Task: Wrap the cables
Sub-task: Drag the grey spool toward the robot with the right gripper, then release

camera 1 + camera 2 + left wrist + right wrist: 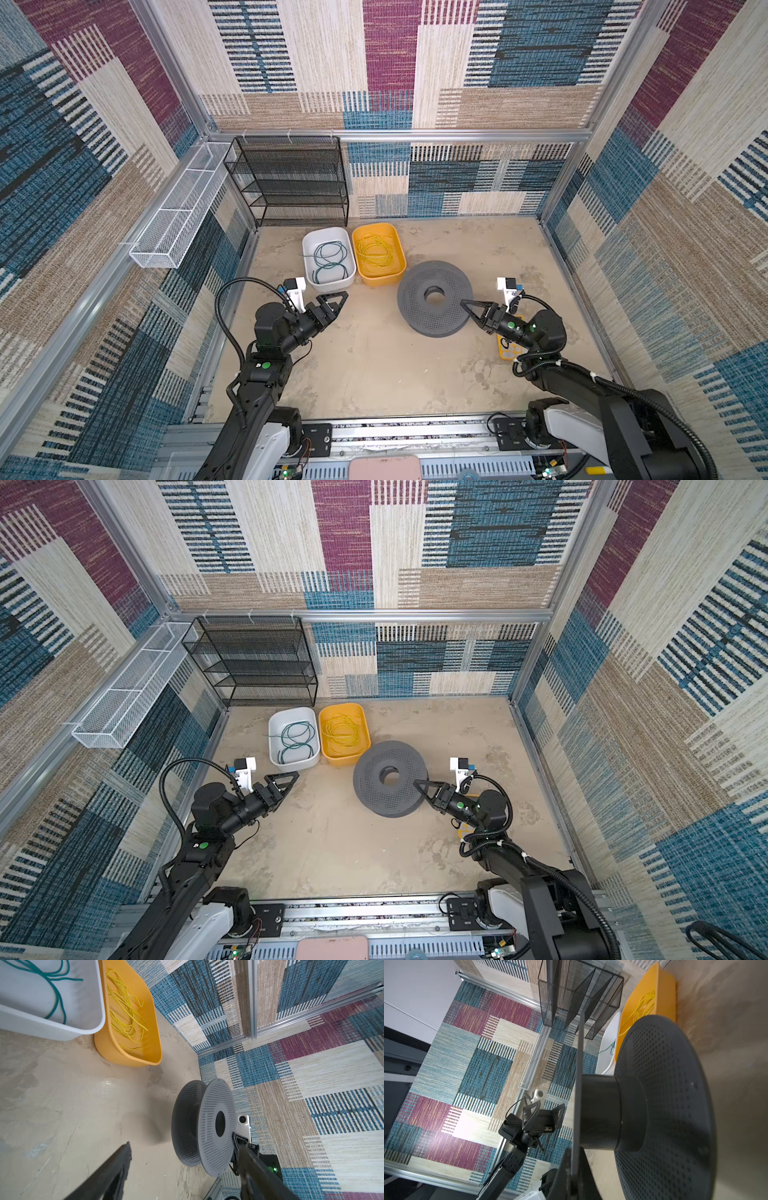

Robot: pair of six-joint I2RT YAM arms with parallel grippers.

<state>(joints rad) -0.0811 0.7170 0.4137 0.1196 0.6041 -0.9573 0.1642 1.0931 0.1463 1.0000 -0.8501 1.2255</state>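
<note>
A teal-green cable lies in loose loops in the white bin. In the yellow bin beside it is a coiled yellow cable. A grey perforated spool is held level above the table, bare of cable. My right gripper is shut on the edge of its upper flange. My left gripper hangs open and empty just in front of the white bin.
A black mesh shelf stands at the back left. A white wire basket hangs on the left wall. A small yellow object lies under my right arm. A metal rail runs along the table's front edge.
</note>
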